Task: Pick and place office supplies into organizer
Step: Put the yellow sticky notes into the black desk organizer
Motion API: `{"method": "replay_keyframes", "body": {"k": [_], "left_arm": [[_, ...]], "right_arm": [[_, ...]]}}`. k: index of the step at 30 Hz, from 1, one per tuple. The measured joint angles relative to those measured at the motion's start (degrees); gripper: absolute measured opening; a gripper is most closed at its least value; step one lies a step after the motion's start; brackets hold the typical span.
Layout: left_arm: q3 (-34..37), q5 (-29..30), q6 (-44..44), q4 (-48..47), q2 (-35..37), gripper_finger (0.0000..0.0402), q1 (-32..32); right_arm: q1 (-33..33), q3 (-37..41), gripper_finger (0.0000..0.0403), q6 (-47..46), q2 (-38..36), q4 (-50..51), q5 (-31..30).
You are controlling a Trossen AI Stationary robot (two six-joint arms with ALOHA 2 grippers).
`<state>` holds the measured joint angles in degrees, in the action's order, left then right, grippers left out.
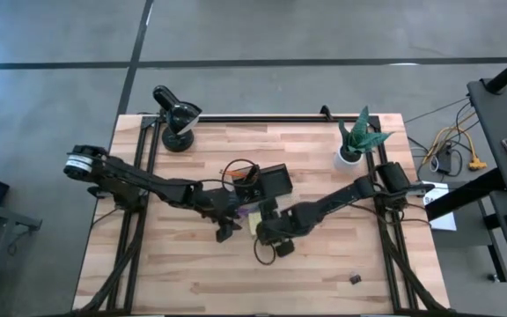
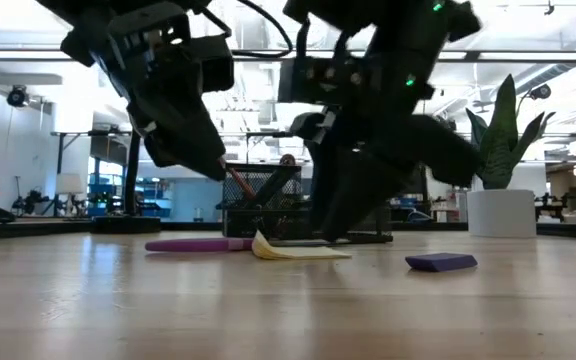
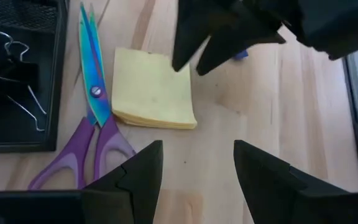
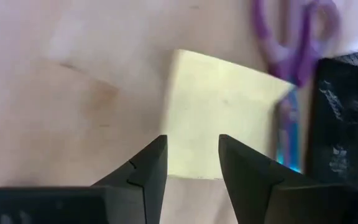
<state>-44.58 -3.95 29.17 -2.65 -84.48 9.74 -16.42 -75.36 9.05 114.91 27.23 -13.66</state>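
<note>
Lying flat on the table (image 1: 192, 273) beside the scissors (image 3: 95, 118) and near the organizer (image 1: 275, 183), the yellow sticky-note pad (image 4: 219, 124) is light, soft-edged and likely to fan or slide; the right gripper (image 4: 191, 158), jaws parted and empty, hovers over one edge, the best hold; the left gripper (image 3: 197, 165) waits nearby, partly open and empty.
</note>
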Motion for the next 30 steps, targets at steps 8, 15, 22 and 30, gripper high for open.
{"method": "replay_keyframes", "body": {"k": [8,15,22,30], "left_arm": [[-0.28,0.02,1.9,0.64,3.34,0.018,0.11],[-0.29,0.02,2.01,0.68,7.67,0.018,0.2],[-0.26,0.08,2.16,0.6,11.86,0.018,0.97],[-0.16,0.07,1.98,-0.34,13.5,0.018,1.31]], "right_arm": [[0.1,-1.09,0.0126,-12.77,0.02,-1.68,-5.19],[1.11,-0.98,0.0111,-15.75,2.81,-6.28,-4.2],[1.03,-1.15,0.0101,-23.98,4.7,-7.04,-3.47],[-2.0,-2.86,0.01,-22.24,4.89,-7.52,10.17]]}}
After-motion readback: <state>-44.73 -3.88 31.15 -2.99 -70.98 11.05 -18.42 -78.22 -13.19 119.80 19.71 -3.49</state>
